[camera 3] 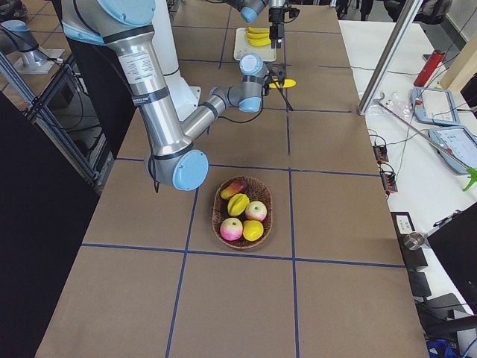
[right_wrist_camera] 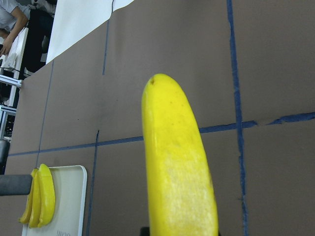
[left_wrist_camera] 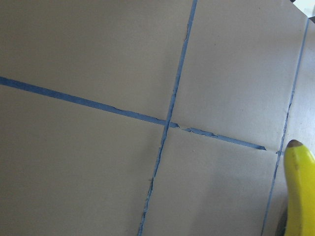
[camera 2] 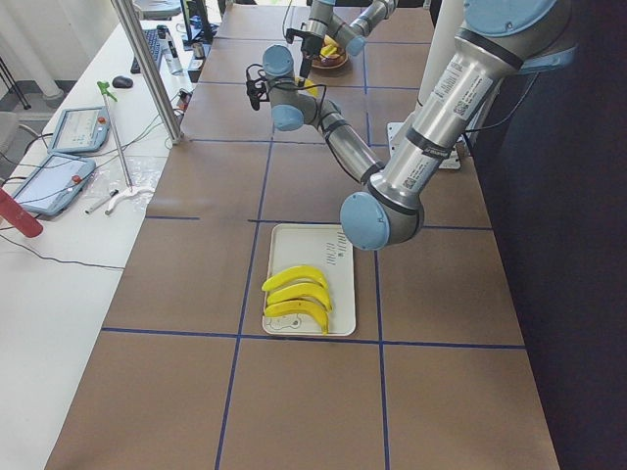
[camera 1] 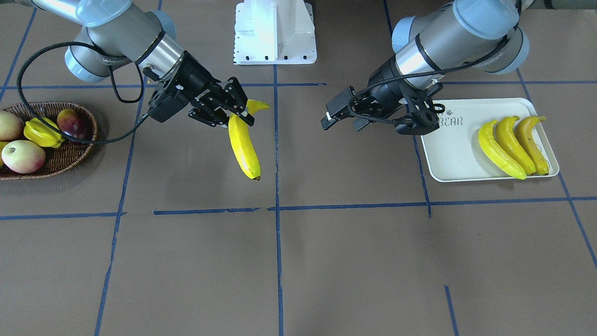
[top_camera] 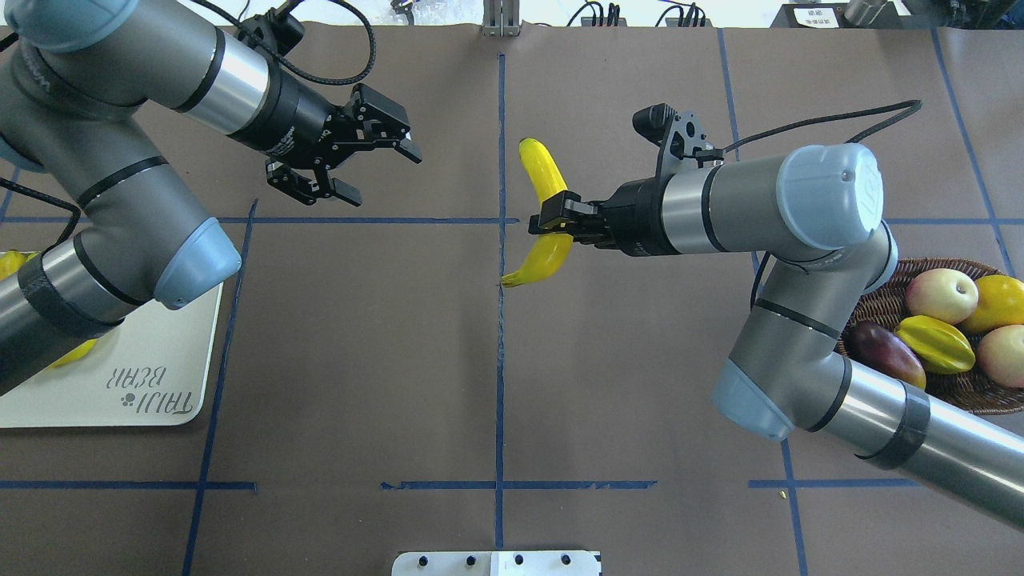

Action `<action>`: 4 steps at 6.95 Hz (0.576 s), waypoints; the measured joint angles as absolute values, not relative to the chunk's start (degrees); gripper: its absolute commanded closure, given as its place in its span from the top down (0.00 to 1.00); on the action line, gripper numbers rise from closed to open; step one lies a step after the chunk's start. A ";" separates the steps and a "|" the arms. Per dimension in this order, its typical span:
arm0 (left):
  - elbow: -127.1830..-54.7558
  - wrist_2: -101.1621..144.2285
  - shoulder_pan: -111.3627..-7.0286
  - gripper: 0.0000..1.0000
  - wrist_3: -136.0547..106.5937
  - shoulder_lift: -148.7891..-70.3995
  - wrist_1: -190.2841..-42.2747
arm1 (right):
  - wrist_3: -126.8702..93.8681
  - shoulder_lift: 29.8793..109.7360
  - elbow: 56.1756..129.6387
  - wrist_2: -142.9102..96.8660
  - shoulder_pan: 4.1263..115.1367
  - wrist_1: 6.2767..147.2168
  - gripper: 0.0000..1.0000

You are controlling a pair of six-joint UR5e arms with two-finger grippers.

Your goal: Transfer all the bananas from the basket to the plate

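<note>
Brown paper crossed with blue tape lines (camera 1: 277, 261) is covering the table (camera 1: 354, 270). Both side views are showing a white bench (camera 2: 59, 294) with tablets (camera 2: 73, 129) beside it. The right gripper (camera 1: 235, 116) is clamping a banana (camera 1: 245, 151) toward its stem end, above the table. The basket (camera 1: 70, 156) is sitting well to the right of its wrist, holding a starfruit (camera 1: 43, 132), apples (camera 1: 23, 156) and a mango (camera 1: 73, 123). The left gripper (top_camera: 380, 172) is hanging empty with jaws spread. Just behind it the plate (camera 1: 452, 154) is carrying three bananas (camera 1: 510, 144), which the overhead view is mostly hiding under the arm.

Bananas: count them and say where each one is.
4. Three bananas lie side by side on the plate; the fourth banana hangs in the right gripper over mid-table. None shows in the basket.
</note>
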State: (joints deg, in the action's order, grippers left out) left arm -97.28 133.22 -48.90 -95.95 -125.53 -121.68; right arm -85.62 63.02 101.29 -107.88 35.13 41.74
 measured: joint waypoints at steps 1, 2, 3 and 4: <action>-96.71 130.93 -47.44 1.00 -99.19 -127.42 -121.56 | -86.32 62.08 101.28 -106.61 33.76 41.67 0.03; -96.06 128.09 -45.97 1.00 -102.21 -129.09 -121.44 | -87.20 61.42 101.36 -105.92 32.67 41.61 0.03; -94.69 126.34 -44.92 1.00 -104.11 -130.72 -121.40 | -87.60 61.13 101.50 -105.32 31.81 41.58 0.03; -93.23 125.67 -44.36 1.00 -104.99 -132.02 -121.38 | -87.76 61.02 101.70 -104.97 31.28 41.58 0.03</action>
State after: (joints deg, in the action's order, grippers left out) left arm -93.23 125.67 -44.36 -104.99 -132.02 -121.38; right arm -87.76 61.02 101.70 -104.97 31.28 41.58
